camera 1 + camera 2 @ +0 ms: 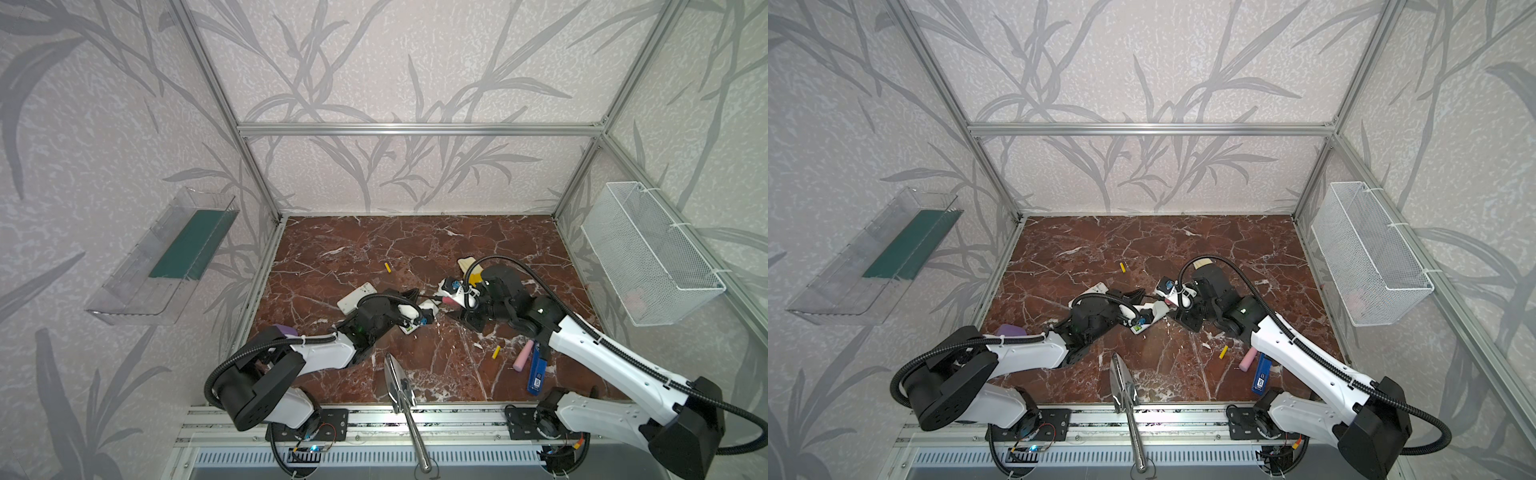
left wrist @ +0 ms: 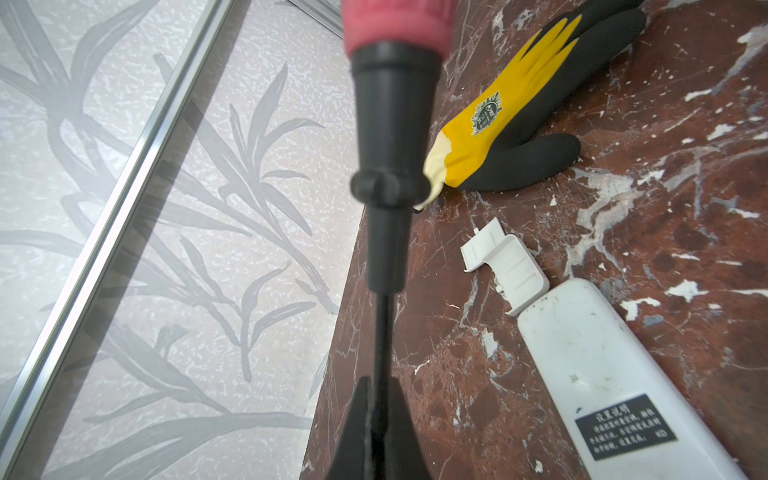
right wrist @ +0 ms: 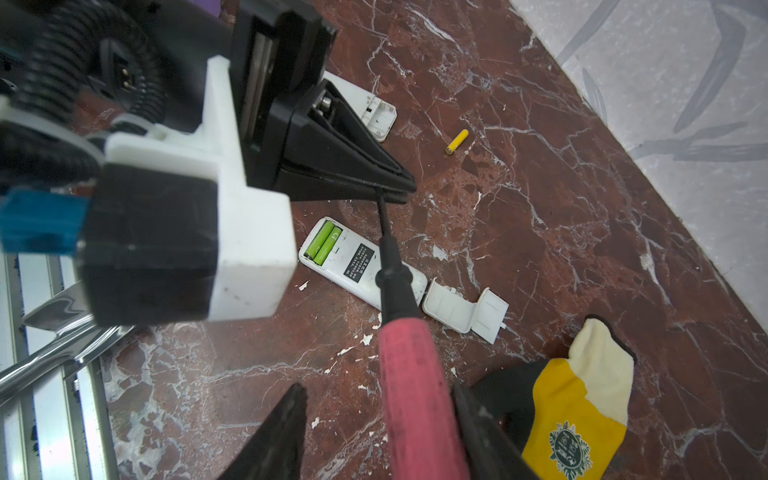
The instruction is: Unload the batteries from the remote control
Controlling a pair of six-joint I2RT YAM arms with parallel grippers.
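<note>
2 batts [image 3: 319, 244] in remote [image 3: 361, 266]; cover [image 3: 451, 309] at remote end; glove [image 3: 577, 399] nr cover.

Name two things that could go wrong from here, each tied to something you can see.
1. The left gripper grips the screwdriver only by its thin shaft while the right gripper stands open around its handle; the tool may pivot or drop onto the remote.
2. Prying the green batteries with it could flick them away across the table.
</note>
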